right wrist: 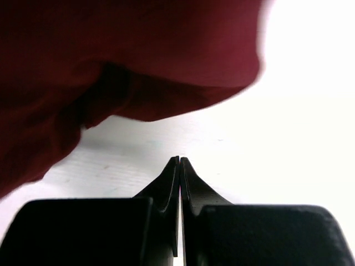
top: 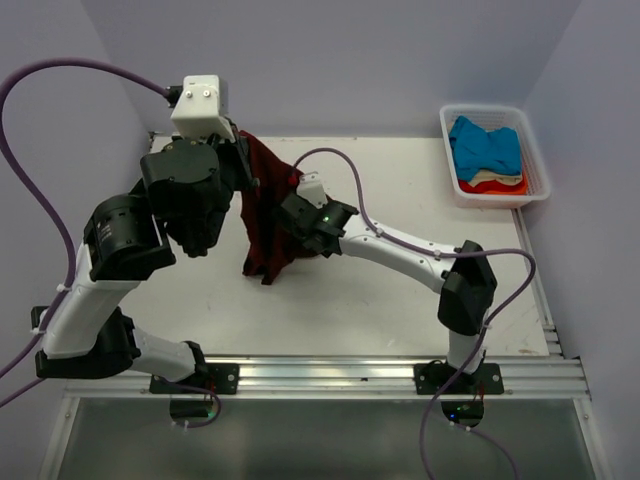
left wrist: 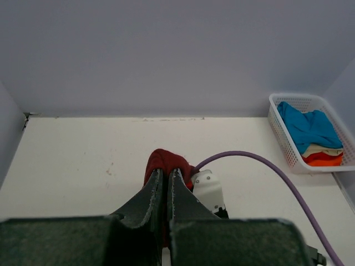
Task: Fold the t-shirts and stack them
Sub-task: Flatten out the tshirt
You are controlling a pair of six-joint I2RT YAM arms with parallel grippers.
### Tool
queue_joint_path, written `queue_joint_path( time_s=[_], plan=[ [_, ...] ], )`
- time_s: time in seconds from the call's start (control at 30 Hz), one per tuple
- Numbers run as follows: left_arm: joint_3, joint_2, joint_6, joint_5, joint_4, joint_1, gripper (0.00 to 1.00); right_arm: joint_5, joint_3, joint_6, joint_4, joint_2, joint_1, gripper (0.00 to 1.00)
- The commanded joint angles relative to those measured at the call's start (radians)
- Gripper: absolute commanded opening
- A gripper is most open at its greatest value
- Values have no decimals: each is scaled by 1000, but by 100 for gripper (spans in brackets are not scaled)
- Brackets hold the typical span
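A dark maroon t-shirt [top: 268,215] hangs bunched above the table, its lower end trailing on the tabletop. My left gripper [top: 243,148] is shut on its top fold; the left wrist view has the cloth [left wrist: 166,160] bulging over the pinched jaws of the left gripper [left wrist: 167,173]. My right gripper [top: 292,222] sits against the right side of the hanging cloth. In the right wrist view the right gripper [right wrist: 179,159] is shut with nothing between its fingers, and the maroon t-shirt [right wrist: 111,55] hangs ahead of them, apart from the tips.
A white slatted basket [top: 535,160] stands at the back right corner with a bright blue t-shirt [top: 485,145] on top of a cream one [top: 490,178] and an orange-red one [top: 495,187]. The right arm's purple cable [left wrist: 266,163] arcs over the table. Walls close off the back and both sides.
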Motion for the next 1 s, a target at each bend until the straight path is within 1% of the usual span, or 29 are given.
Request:
queue_joint_path(
  time_s=[0.0,0.1,0.13,0.17,0.2,0.23,0.27,0.3,0.33,0.47,0.5,0.53,0.57,0.6,0.63,0.7,0.73,0.8,0.83,0.93,0.97],
  plan=[
    [1,-36,-21,-38,23,5,0,174,-8,41,-95,-92,-31,0],
    [-5,-39,-27,-38,22,5,0,221,-16,57,-134,-119,-54,0],
    [-5,-39,-27,-37,22,5,0,213,-22,50,-125,-126,-57,0],
    [-7,-38,-29,-35,23,5,0,140,-34,24,-93,-157,-60,0],
    [-11,-38,-29,-34,26,5,0,66,-83,-10,11,-177,-63,6],
    [-10,-36,-29,-32,29,5,0,8,-111,-48,64,-197,-68,14],
    [-11,-33,-27,-31,29,5,0,-46,-134,-50,105,-232,-74,33],
    [-10,-33,-27,-32,29,5,0,-145,-174,-51,171,-244,-77,43],
    [-8,-32,-27,-31,28,5,0,-178,-186,-36,188,-254,-78,58],
    [4,-27,-21,-34,28,5,0,-360,-258,10,277,-293,-77,76],
    [7,-24,-18,-34,29,5,0,-403,-327,21,355,-321,-74,78],
    [9,-22,-15,-32,38,5,0,-493,-368,40,406,-333,-68,82],
    [10,-19,-7,-32,41,5,0,-525,-451,51,461,-344,-60,84],
    [10,-18,-4,-34,46,5,0,-548,-479,59,542,-347,-52,86],
    [15,-13,-1,-29,52,5,0,-554,-499,68,560,-340,-24,87],
    [21,-1,6,-29,55,5,0,-536,-522,64,590,-323,10,88],
    [29,5,8,-28,57,5,0,-517,-525,61,600,-298,47,88],
    [41,19,14,-24,60,5,0,-496,-510,45,616,-274,87,88],
    [45,25,17,-20,60,5,0,-479,-496,38,616,-258,128,89],
    [61,37,17,-12,60,5,0,-395,-427,10,592,-192,188,89],
    [59,40,16,-9,60,5,0,-322,-406,1,590,-169,201,89]
  ],
)
